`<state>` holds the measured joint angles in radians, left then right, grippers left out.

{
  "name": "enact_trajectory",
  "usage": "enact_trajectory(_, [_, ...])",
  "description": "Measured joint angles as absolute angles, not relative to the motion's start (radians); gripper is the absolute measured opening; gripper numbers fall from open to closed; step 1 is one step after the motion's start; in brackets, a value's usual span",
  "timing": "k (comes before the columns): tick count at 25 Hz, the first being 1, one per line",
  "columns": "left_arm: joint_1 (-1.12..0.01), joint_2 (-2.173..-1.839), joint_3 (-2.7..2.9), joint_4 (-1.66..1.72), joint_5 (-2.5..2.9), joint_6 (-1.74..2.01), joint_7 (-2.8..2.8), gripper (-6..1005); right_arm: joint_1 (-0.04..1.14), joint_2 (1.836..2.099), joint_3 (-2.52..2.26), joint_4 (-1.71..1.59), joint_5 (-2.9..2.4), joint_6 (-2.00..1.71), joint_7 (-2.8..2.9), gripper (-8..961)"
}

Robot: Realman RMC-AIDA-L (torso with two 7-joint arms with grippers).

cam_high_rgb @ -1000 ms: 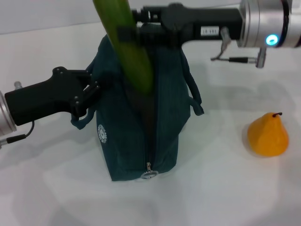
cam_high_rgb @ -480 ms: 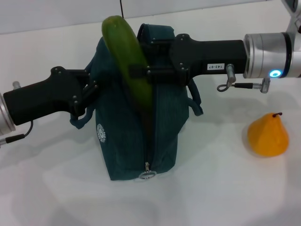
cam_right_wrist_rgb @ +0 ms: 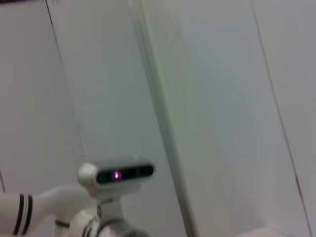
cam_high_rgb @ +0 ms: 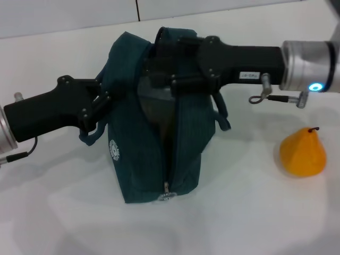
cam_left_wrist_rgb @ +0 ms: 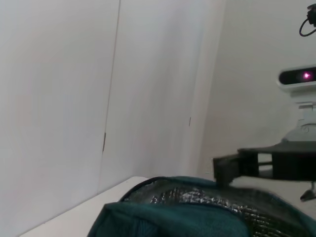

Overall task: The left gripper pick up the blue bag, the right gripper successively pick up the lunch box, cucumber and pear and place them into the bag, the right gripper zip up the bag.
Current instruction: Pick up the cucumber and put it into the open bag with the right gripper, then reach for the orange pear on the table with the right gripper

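The blue bag (cam_high_rgb: 187, 139) stands upright in the middle of the white table, its mouth gaping at the top and its zipper undone. My left gripper (cam_high_rgb: 100, 109) is shut on the bag's left edge by a loop handle. My right gripper (cam_high_rgb: 159, 68) hovers over the bag's mouth, fingers apart with nothing between them. The cucumber and the lunch box are hidden. The pear (cam_high_rgb: 303, 154) stands on the table to the right of the bag. In the left wrist view the bag's rim (cam_left_wrist_rgb: 168, 217) and silver lining (cam_left_wrist_rgb: 207, 196) show, with the right gripper (cam_left_wrist_rgb: 234, 167) above them.
The white table (cam_high_rgb: 255, 212) spreads around the bag. The zipper's metal ring pull (cam_high_rgb: 168, 197) hangs low on the bag's front. A white wall (cam_high_rgb: 69, 16) runs behind the table. The robot's head camera (cam_right_wrist_rgb: 116, 174) shows in the right wrist view.
The cucumber, held tilted above the bag in the right gripper, went down and dropped out of sight into the bag. The right gripper stayed at the mouth. The left gripper and the pear have not moved.
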<state>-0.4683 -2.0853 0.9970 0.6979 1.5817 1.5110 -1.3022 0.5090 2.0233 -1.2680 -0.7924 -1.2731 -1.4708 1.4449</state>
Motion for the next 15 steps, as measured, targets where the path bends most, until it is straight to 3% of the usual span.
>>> enact_trajectory(4, [-0.462,-2.085,0.994,0.698,1.581,1.511,-1.302,56,0.446,2.015,-1.222,-0.8,-1.193,-1.59,1.376,857])
enact_trajectory(15, [-0.45,-2.084,0.983,0.695,1.588,1.511,-1.296,56,0.11,1.994,-0.886,-0.641,-1.217,-1.974,1.029,855])
